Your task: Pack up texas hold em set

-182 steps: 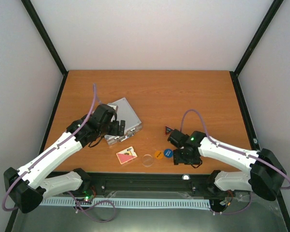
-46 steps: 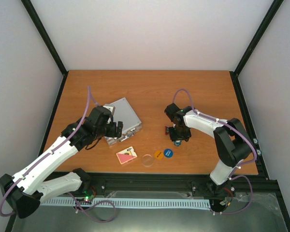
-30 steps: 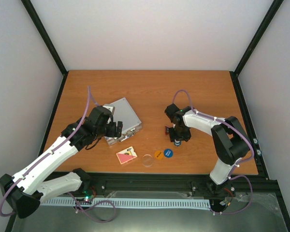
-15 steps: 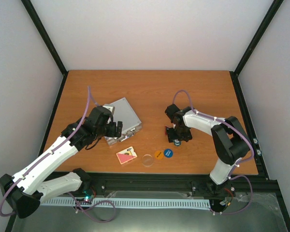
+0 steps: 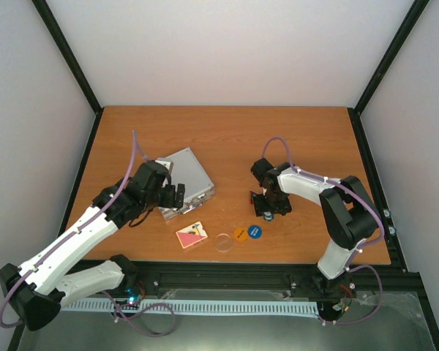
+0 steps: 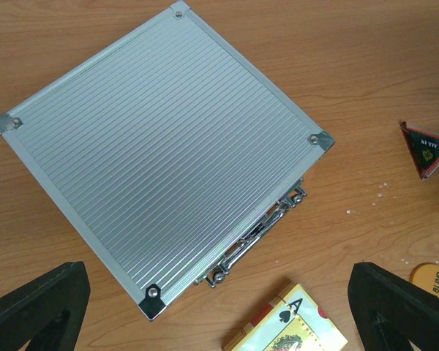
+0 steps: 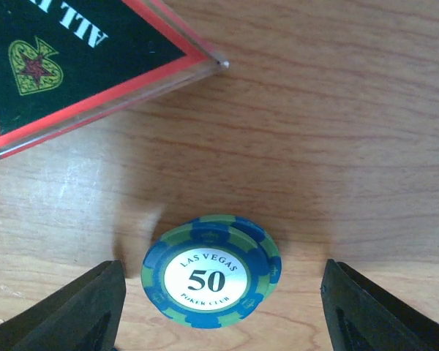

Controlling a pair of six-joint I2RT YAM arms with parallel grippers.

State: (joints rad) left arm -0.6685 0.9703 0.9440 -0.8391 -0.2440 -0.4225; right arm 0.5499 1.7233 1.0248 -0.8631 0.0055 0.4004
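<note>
Poker chips point(image 7: 211, 281): staged loose between parted fingers of right gripper point(image 7: 223, 307). Aluminium case point(image 6: 161, 161): closed beneath wide-open left gripper point(image 6: 219, 311); next move seemingly requires unlatching it.

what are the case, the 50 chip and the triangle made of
Case: looks like ribbed aluminium, silver, with shiny metal corners and latches. Chip: probably clay or plastic composite, matte blue-green edge, printed centre label. Triangle: likely clear acrylic, glossy see-through rim over red-black print.

Top external: high above the near edge, looking down on the whole table point(image 5: 307, 139).
Left wrist: downward, near, over case point(image 6: 161, 161).
Right wrist: downward, very close.
Both wrist views share triangle point(image 6: 424, 150): right edge of frame, upper left of frame respectively.
</note>
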